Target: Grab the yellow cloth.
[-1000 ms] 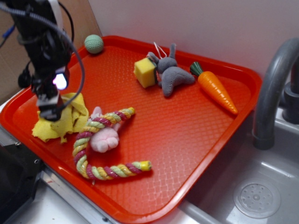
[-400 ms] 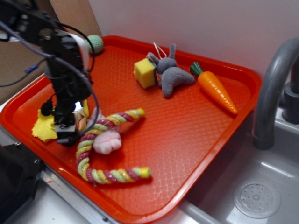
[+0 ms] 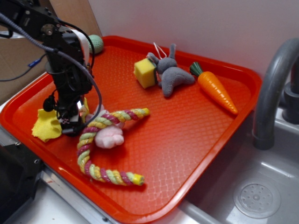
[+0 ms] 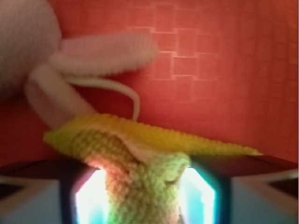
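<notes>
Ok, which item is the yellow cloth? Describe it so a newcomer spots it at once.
Look at the red tray's near-left corner, under the gripper. The yellow cloth is the flat ragged knit rag there, bunched between the jaws. Unlike the yellow foam cube or braided rope toy, it's limp and plain yellow.

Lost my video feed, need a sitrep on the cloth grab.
Gripper shut on cloth, fabric bunched between fingers. Cloth's far end on tray. Pink plush and rope right alongside.

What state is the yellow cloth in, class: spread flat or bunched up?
Bunched up. In the wrist view the yellow cloth rises in a fold pinched in the hand; outside, its free part lies rumpled on the red tray.
</notes>
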Action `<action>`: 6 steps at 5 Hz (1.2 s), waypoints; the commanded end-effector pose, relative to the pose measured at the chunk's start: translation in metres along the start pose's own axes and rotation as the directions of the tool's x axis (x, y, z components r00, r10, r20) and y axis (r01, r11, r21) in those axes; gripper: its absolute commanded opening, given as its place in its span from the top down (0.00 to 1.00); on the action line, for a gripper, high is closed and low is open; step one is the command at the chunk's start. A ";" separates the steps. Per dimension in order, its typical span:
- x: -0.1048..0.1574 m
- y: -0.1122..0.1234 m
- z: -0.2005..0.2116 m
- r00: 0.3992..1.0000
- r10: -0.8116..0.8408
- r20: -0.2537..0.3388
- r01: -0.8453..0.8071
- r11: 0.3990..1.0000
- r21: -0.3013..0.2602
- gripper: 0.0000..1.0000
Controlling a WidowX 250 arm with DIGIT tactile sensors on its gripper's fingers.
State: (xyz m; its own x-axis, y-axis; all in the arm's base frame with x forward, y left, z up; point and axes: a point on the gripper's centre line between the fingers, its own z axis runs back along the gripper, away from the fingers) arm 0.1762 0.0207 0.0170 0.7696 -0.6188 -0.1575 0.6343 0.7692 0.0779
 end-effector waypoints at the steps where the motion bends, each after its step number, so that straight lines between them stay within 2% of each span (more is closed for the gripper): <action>1: -0.020 0.011 0.019 0.999 0.045 0.006 -0.045 0.999 0.020 1.00; 2: -0.021 0.017 0.055 0.992 0.120 0.035 -0.122 0.991 0.048 1.00; 3: -0.017 0.044 0.104 0.930 0.361 0.065 -0.360 0.932 -0.031 1.00; 4: -0.006 0.066 0.155 0.857 0.513 0.044 -0.512 0.859 -0.029 1.00; 5: -0.001 0.072 0.207 0.838 0.537 0.096 -0.538 0.843 -0.019 1.00; 6: -0.001 0.061 0.237 0.841 0.518 0.159 -0.524 0.852 -0.004 1.00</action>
State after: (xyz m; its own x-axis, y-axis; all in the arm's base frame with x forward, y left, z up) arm 0.2468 0.0292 0.2351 0.9887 -0.1495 -0.0128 0.1499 0.9802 0.1293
